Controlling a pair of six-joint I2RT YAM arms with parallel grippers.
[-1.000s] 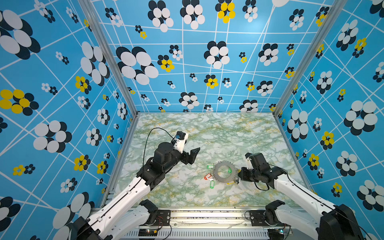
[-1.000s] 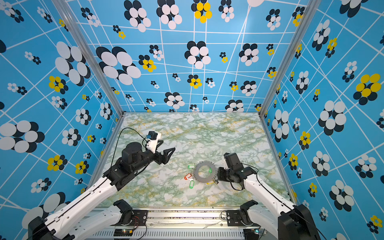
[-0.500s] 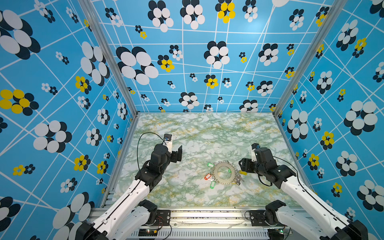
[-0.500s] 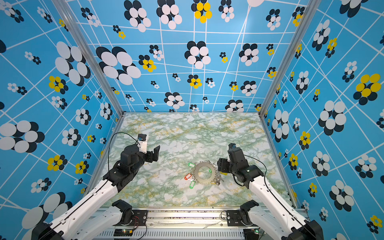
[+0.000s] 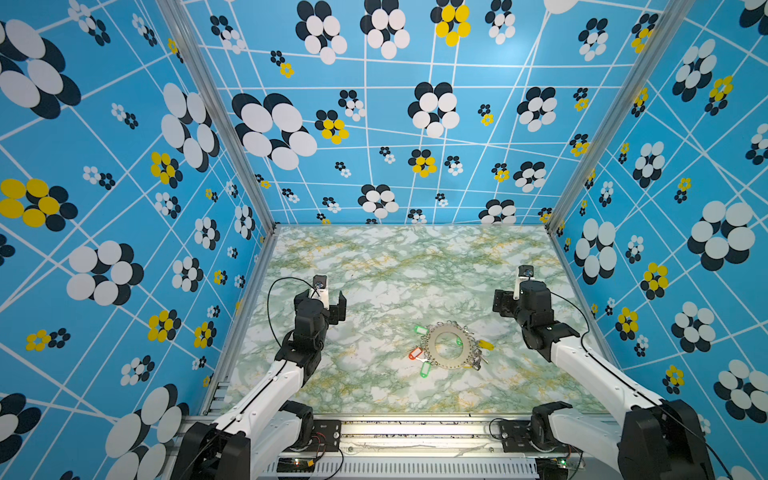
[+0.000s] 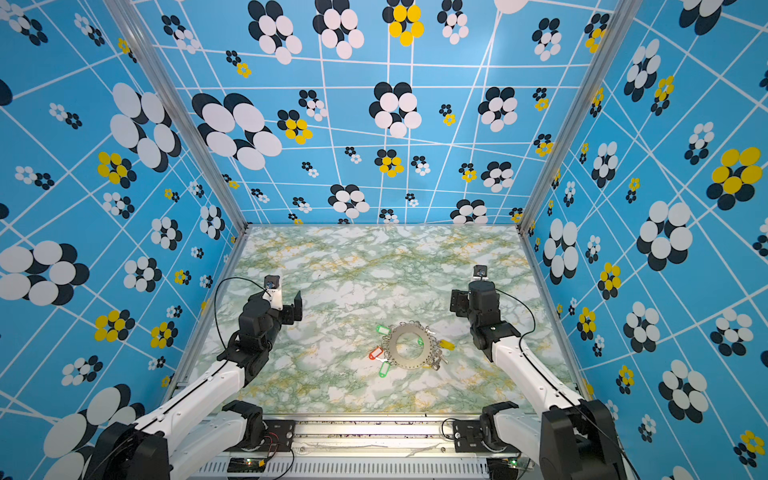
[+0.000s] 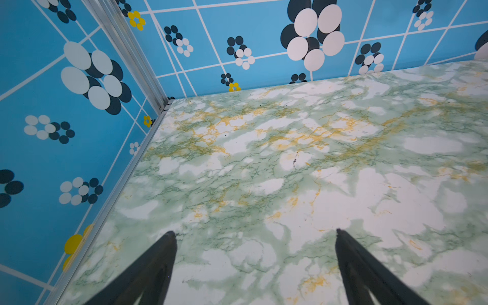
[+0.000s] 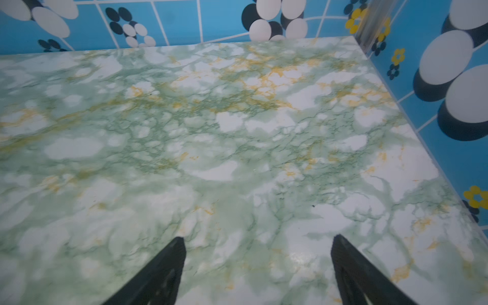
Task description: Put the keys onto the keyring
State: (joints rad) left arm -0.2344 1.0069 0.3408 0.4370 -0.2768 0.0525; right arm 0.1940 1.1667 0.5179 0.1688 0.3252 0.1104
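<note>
1. The keyring (image 5: 451,363), a flat grey metal disc with a wide round hole and a rim fringed with silvery wire loops, is seen lying flat on the desk (image 5: 374,270), between the two arms.
2. Small silvery keys (image 5: 478,360) are bunched at its rim. A green tag (image 5: 421,330), an orange-red tag (image 5: 415,353) and a yellow tag (image 5: 484,344), all oblong plastic, are spread around it.
3. The desk is covered in a glossy marble print, veined green and yellow.
4. The left pincer (image 7: 254,232) is held wide apart, with only desk between its dark tapered fingers.
5. The right pincer (image 8: 257,237) is likewise spread apart, clear of the keyring.
</note>
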